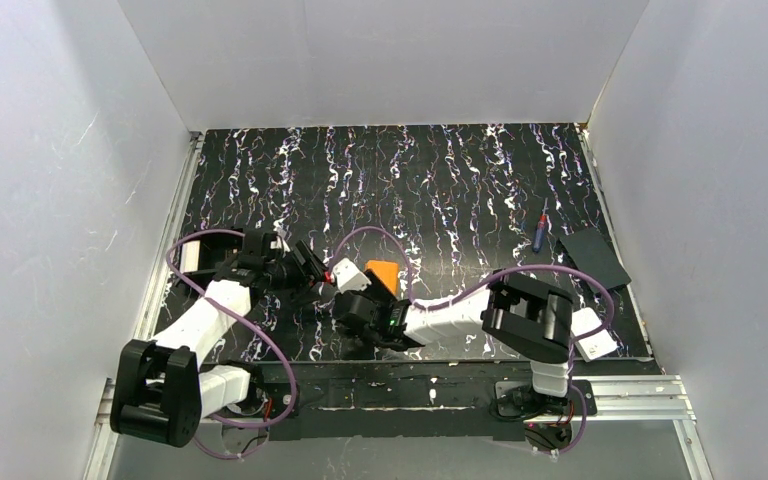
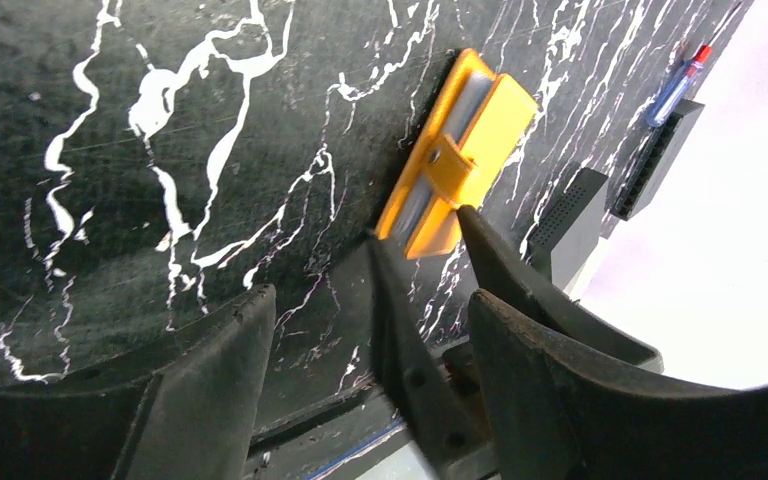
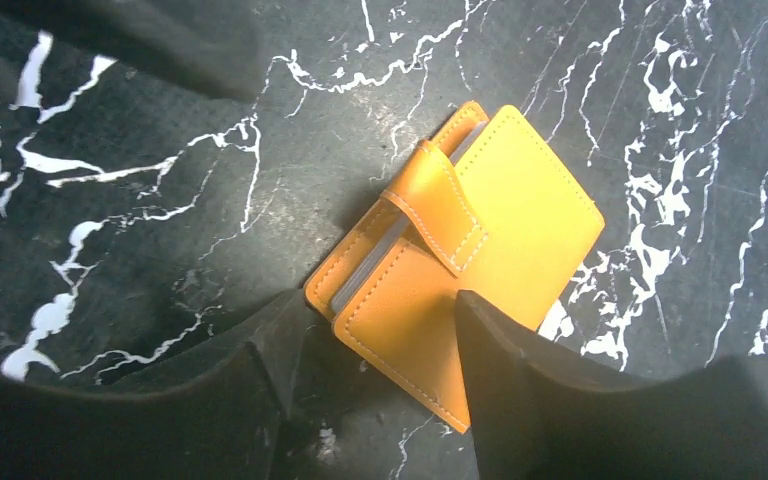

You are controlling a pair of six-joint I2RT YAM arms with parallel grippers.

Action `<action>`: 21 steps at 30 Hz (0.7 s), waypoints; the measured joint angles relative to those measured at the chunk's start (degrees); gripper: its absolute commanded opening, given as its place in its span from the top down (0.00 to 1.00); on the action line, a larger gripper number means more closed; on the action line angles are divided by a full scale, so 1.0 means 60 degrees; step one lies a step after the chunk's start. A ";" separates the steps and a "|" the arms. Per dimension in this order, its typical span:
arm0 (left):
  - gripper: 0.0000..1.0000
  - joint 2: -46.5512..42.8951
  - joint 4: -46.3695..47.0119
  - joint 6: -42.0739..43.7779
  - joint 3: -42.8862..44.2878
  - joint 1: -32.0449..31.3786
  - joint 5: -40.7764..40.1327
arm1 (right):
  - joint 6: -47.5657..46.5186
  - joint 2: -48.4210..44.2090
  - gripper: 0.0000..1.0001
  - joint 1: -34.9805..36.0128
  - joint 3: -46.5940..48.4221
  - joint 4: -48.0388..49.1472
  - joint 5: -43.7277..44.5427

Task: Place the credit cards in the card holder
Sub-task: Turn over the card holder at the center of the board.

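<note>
Since the card holder (image 3: 520, 220) is lying shut on the table (image 3: 160, 130) with its snap tab (image 3: 438, 205) strapped across the front, I'd say we're at the get-it-open step and no cards are going in yet.

So the right gripper (image 3: 375, 300) is spread apart and straddles the holder's near corner. One fingertip sits just beside the edge where the grey sleeves (image 3: 365, 272) peek out, and the other overlaps the front cover. I can't tell if either one actually touches the leather, but it doesn't look clamped.

The left gripper (image 2: 370, 295) is released too, with nothing in its grasp. The holder sits out past its fingertips, and the right arm's fingers poke in between.

My guess for the next move: one set of fingers pins the holder flat while the other gets under that tab and pops the snap. It's a small target, so sloppy aim probably just shoves the whole thing sideways. I also can't spot the cards near either set of fingers.
</note>
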 measured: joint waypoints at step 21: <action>0.49 0.0488 0.0652 -0.0146 -0.0146 0.0306 0.1093 | 0.1246 -0.3748 0.99 -0.2758 -0.2670 0.1767 -0.6386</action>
